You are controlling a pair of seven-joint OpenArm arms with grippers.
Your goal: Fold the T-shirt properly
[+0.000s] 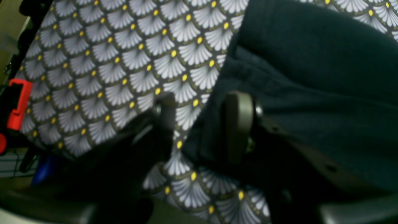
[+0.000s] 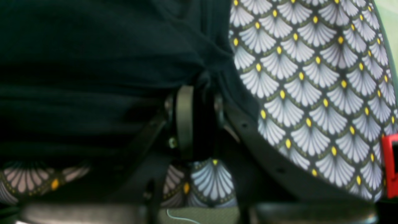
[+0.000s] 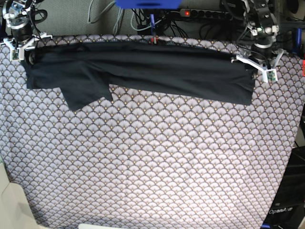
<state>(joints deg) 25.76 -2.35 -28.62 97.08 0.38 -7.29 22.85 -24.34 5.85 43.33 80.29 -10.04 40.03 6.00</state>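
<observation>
both grippers sit at the t-shirt (image 3: 143, 71): left gripper (image 1: 202, 124) half open over its edge, right gripper (image 2: 199, 121) pinching cloth narrowly.

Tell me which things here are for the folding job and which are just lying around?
For the job:
- T-shirt, stretched along the far edge of the table
- left gripper at one end
- right gripper at the other end

Just lying around:
- patterned tablecloth
- power strip and cables behind the table

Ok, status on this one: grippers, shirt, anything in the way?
Left gripper open at shirt edge. Right gripper pinching a bunched edge. Shirt a long band across the cloth's far side, one sleeve out. Nothing in the way.
</observation>
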